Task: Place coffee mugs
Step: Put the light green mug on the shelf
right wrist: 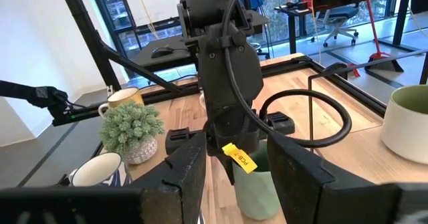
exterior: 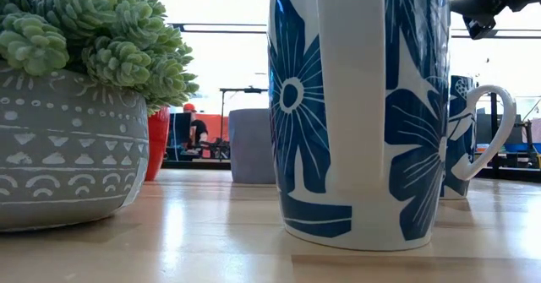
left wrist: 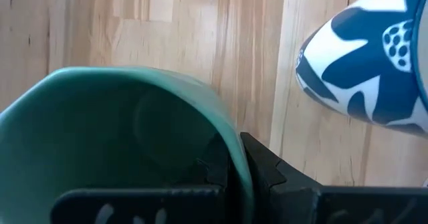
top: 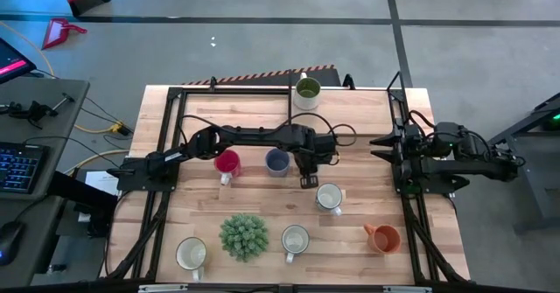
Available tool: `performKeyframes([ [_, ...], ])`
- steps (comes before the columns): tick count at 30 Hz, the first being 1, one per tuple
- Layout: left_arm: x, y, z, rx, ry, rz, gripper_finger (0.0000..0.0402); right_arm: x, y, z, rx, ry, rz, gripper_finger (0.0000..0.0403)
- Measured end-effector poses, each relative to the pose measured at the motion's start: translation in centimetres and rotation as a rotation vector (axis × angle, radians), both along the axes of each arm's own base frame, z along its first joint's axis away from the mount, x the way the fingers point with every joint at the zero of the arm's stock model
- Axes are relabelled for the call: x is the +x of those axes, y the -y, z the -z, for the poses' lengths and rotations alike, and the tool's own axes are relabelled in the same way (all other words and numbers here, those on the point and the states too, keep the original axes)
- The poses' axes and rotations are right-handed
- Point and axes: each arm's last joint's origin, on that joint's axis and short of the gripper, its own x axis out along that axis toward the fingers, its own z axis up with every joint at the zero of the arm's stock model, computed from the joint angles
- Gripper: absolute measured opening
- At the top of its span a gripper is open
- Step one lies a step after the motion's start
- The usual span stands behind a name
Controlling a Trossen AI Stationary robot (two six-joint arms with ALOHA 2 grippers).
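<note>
The left gripper (left wrist: 231, 167) is clamped on the rim of the teal mug (left wrist: 127, 137), centre frame in the high view. Lower it vertically, clear of the blue-flowered mug (left wrist: 374, 57), before releasing. The right gripper (right wrist: 234, 164) waits spread at right.

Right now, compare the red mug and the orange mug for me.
The red mug stands upright beside the left arm; the orange mug also stands upright near the table's right front corner. The red mug has the blue-grey mug close by; the orange mug sits apart. Both are small, handled and ungripped.
</note>
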Motion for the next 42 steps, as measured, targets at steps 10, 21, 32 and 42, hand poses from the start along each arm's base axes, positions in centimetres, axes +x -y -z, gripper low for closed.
performKeyframes([
  [10, -0.2, 0.4, 0.2, 0.001, -0.021, 0.015, 0.0005, 0.0, 0.0, 0.0, 0.000, 0.000, 0.000, 0.0144],
  [21, -0.1, 0.5, 0.2, 0.009, -0.018, 0.019, 0.0039, 0.0, 0.0, 0.0, 0.000, 0.000, 0.000, 0.0144],
  [32, -0.2, 0.4, 0.2, 0.061, -0.019, 0.045, 0.0108, 0.0, 0.0, 0.0, 0.003, 0.000, 0.000, 0.0144],
  [42, -0.7, 0.5, -1.6, 0.045, -0.009, 0.000, 0.0199, 0.0, 0.0, 0.2, 0.004, -0.017, 0.000, 0.0144],
])
